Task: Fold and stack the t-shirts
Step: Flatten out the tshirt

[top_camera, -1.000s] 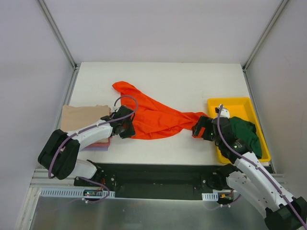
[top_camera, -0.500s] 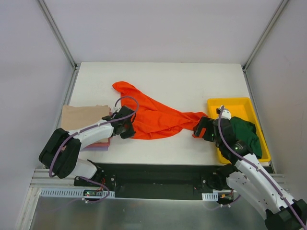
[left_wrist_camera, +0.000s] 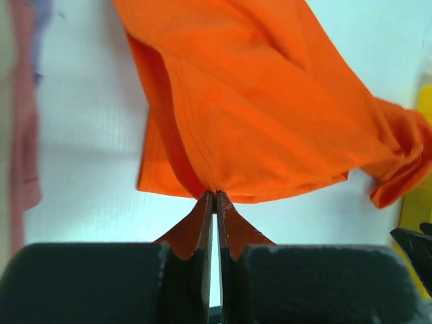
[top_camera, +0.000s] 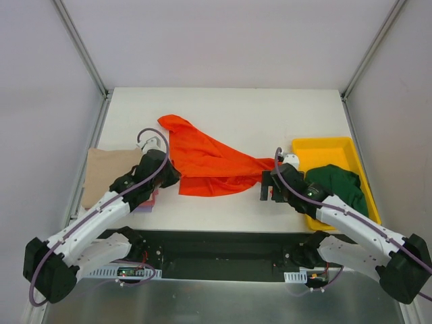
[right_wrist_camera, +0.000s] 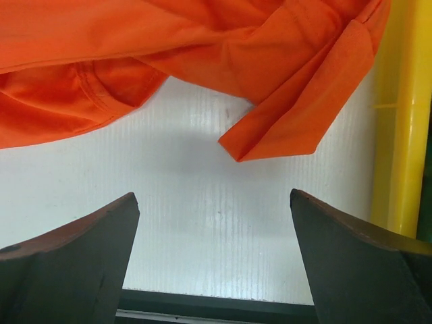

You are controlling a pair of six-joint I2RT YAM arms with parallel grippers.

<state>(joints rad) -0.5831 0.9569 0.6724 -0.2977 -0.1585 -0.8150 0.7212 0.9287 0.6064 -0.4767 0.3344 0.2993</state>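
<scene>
The orange-red t-shirt (top_camera: 209,165) lies unfolded and rumpled, stretched across the frame's centre. The dark green t-shirt (top_camera: 339,190) sits bunched at right. At left, a folded tan t-shirt (top_camera: 108,174) tops a pink t-shirt (top_camera: 153,197) and a lavender t-shirt (top_camera: 144,208)

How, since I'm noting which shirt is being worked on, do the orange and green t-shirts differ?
The orange t-shirt lies stretched out across the table; the green t-shirt sits bunched in the yellow tray. The left gripper is shut on the orange t-shirt's edge; nothing grips the green t-shirt. Both are unfolded.
</scene>
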